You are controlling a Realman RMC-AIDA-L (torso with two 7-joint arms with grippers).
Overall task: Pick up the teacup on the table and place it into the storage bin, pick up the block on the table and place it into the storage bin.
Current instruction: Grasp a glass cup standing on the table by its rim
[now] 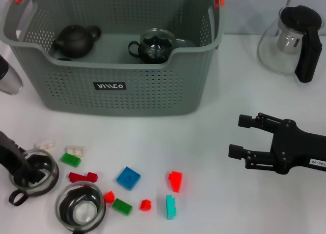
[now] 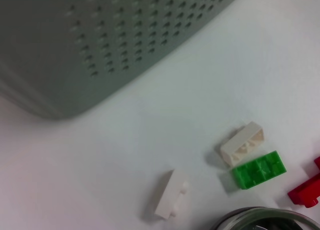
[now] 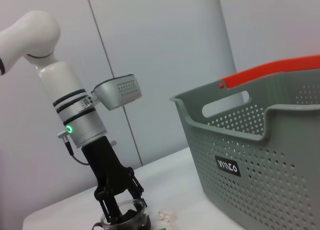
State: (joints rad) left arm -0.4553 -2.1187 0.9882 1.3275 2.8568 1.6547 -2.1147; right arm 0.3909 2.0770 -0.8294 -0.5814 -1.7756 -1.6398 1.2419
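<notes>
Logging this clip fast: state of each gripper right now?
Left gripper: fingers down inside a glass teacup on the table, open, not gripping anything.
Right gripper: open, empty, above the table.

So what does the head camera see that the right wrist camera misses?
Only the head view shows the dark teapot and glass cup inside the storage bin, the coloured blocks such as the blue one, the glass teapot, and the open right end effector. Only the right wrist view shows the left arm's white upper part. Both show the bin and the left end effector reaching into a glass teacup.
</notes>
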